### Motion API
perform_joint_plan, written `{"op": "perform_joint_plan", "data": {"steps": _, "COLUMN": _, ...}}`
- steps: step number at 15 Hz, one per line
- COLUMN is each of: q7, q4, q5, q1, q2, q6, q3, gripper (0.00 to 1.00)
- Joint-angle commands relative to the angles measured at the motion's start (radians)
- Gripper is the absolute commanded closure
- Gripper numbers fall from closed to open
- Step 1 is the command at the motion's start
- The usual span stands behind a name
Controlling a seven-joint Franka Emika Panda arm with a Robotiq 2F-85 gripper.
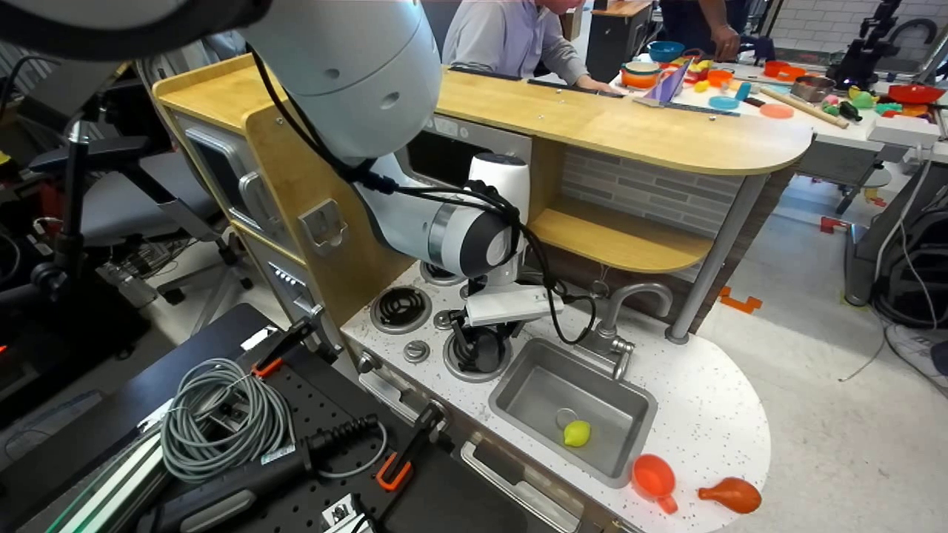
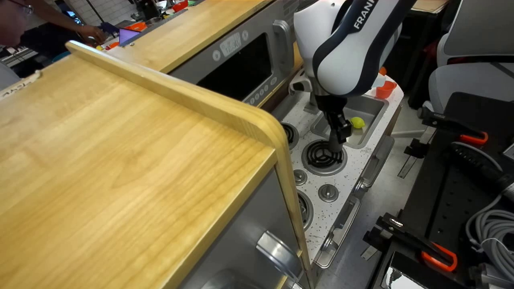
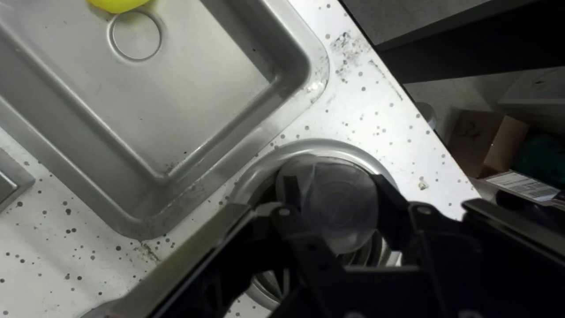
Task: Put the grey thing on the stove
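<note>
The grey thing [image 1: 489,354] is a small dark, rounded, cup-like lump. It is at the burner beside the sink on the white stove [image 1: 446,296], which has several black coil burners. My gripper [image 1: 485,340] points down there. In the wrist view the grey thing [image 3: 342,203] sits between the two fingers of my gripper [image 3: 337,190]. The right finger touches its side and the left finger overlaps its left part, so the gripper looks shut on it. In an exterior view the grey thing [image 2: 335,143] is upright over the burner's sink-side edge. I cannot tell whether it touches the coil.
The grey sink [image 1: 652,411] adjoins this burner and holds a yellow-green lemon [image 1: 577,433]. A red-orange cup [image 1: 653,474] and an orange-red piece [image 1: 733,494] lie beyond it. The faucet [image 1: 629,302] stands behind the sink. A wooden side panel [image 2: 277,140] rises beside the stove.
</note>
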Motion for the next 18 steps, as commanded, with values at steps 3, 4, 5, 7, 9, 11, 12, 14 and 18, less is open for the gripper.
{"op": "perform_joint_plan", "data": {"steps": 3, "q7": 0.161, "q4": 0.005, "q5": 0.012, "q1": 0.066, "q2": 0.025, "q6": -0.002, "q3": -0.054, "gripper": 0.81}}
{"op": "perform_joint_plan", "data": {"steps": 4, "q7": 0.194, "q4": 0.001, "q5": 0.018, "q1": 0.067, "q2": 0.023, "q6": -0.026, "q3": -0.050, "gripper": 0.81}}
{"op": "perform_joint_plan", "data": {"steps": 5, "q7": 0.215, "q4": 0.003, "q5": 0.021, "q1": 0.063, "q2": 0.027, "q6": -0.020, "q3": -0.039, "gripper": 0.81}}
{"op": "perform_joint_plan", "data": {"steps": 7, "q7": 0.225, "q4": 0.011, "q5": 0.006, "q1": 0.063, "q2": 0.031, "q6": -0.038, "q3": -0.031, "gripper": 0.81}}
{"op": "perform_joint_plan", "data": {"steps": 9, "q7": 0.227, "q4": 0.034, "q5": -0.007, "q1": 0.073, "q2": 0.040, "q6": -0.065, "q3": -0.034, "gripper": 0.81}}
{"op": "perform_joint_plan", "data": {"steps": 11, "q7": 0.241, "q4": 0.047, "q5": -0.004, "q1": 0.080, "q2": 0.044, "q6": -0.079, "q3": -0.034, "gripper": 0.81}}
{"op": "perform_joint_plan", "data": {"steps": 12, "q7": 0.246, "q4": 0.051, "q5": 0.001, "q1": 0.078, "q2": 0.044, "q6": -0.087, "q3": -0.031, "gripper": 0.81}}
{"op": "perform_joint_plan", "data": {"steps": 14, "q7": 0.274, "q4": 0.064, "q5": 0.007, "q1": 0.082, "q2": 0.052, "q6": -0.088, "q3": -0.034, "gripper": 0.81}}
{"op": "perform_joint_plan", "data": {"steps": 18, "q7": 0.325, "q4": 0.076, "q5": 0.013, "q1": 0.083, "q2": 0.055, "q6": -0.100, "q3": -0.025, "gripper": 0.81}}
